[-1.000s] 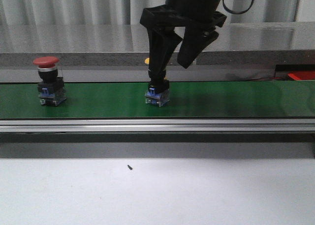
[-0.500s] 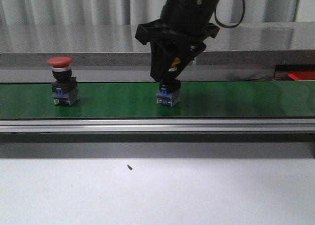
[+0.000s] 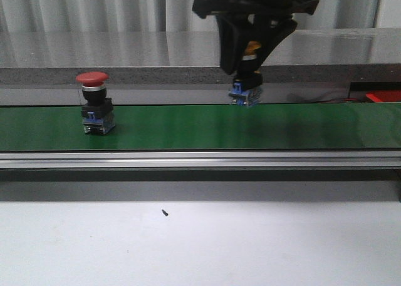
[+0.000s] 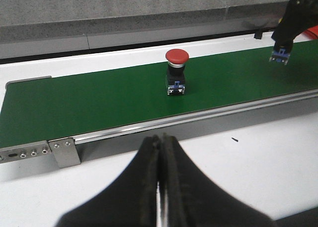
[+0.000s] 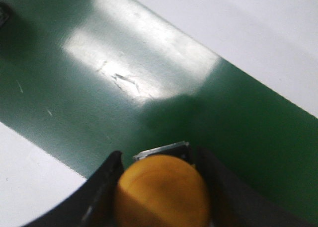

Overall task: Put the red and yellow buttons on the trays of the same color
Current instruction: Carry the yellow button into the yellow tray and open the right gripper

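My right gripper (image 3: 247,70) is shut on the yellow button (image 3: 250,54), holding it in the air above the green conveyor belt (image 3: 188,126); its blue base (image 3: 246,96) hangs below the fingers. From the right wrist the yellow cap (image 5: 161,192) fills the space between the fingers (image 5: 102,180). The red button (image 3: 95,104) stands upright on the belt at the left, also seen from the left wrist as the red button (image 4: 176,78). My left gripper (image 4: 160,140) is shut and empty over the white table. No trays are in view.
The belt has a metal rail (image 3: 200,159) along its front edge. A small dark speck (image 3: 165,213) lies on the white table (image 3: 200,242). A grey counter (image 3: 94,51) runs behind the belt, with something red (image 3: 383,96) at the far right.
My right gripper closed on the yellow button and lifted it off the belt, moving up and to the right. The red button has ridden the belt to the right.
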